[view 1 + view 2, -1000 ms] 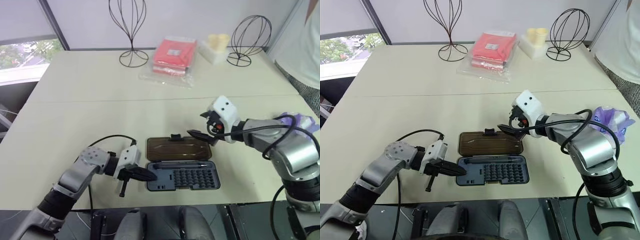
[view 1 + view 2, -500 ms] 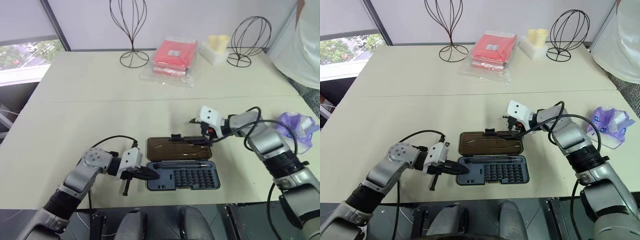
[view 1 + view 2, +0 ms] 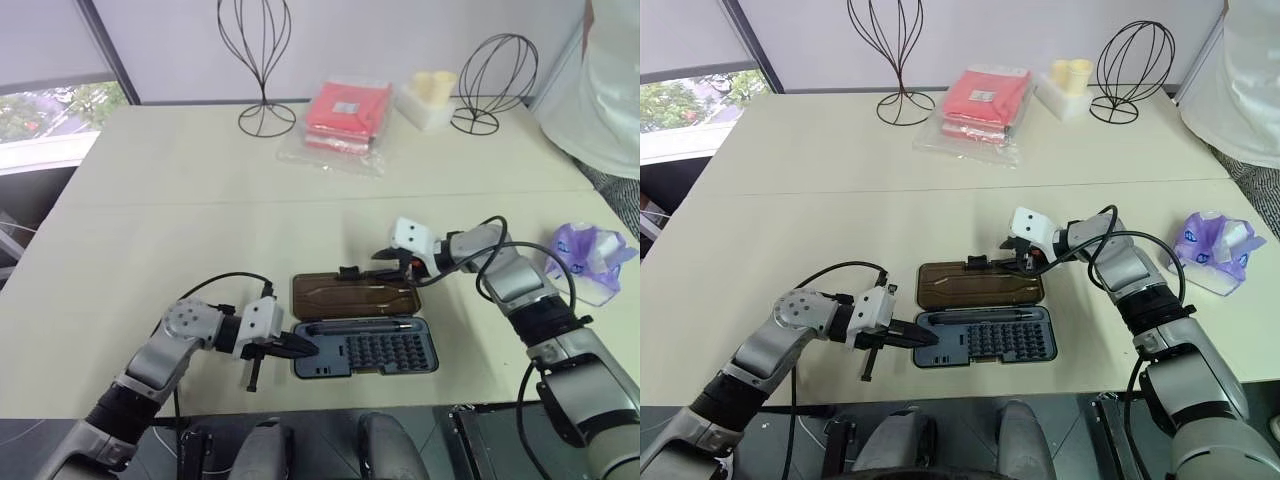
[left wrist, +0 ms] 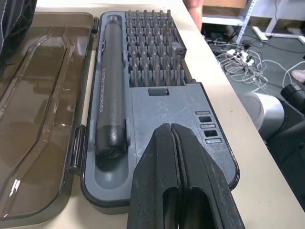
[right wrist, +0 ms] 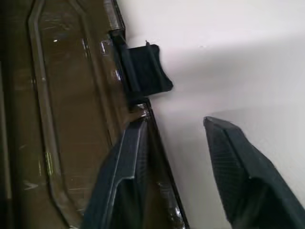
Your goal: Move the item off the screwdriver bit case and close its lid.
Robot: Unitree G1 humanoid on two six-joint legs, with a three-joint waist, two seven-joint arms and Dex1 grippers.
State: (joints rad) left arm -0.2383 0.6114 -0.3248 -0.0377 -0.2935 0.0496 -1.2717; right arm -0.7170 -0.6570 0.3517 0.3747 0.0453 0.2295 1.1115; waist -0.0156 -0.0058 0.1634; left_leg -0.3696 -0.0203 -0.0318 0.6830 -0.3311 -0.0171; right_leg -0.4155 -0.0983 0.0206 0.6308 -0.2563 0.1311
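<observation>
**Lid open, right fingers at its far edge**

The pack (image 3: 1212, 247) lies on the table (image 3: 820, 220) well right of the case (image 3: 982, 337), so it is off. The lid (image 3: 978, 285) lies flat open. Your right gripper (image 3: 1021, 262) has its fingers parted, one over the lid's far rim beside the latch (image 5: 145, 67), grasping nothing. Your left gripper (image 4: 177, 157) is clenched empty, tips pressing the tray. Risk: the rim may slip during lifting, or the case may skid if the left gripper eases off.
</observation>
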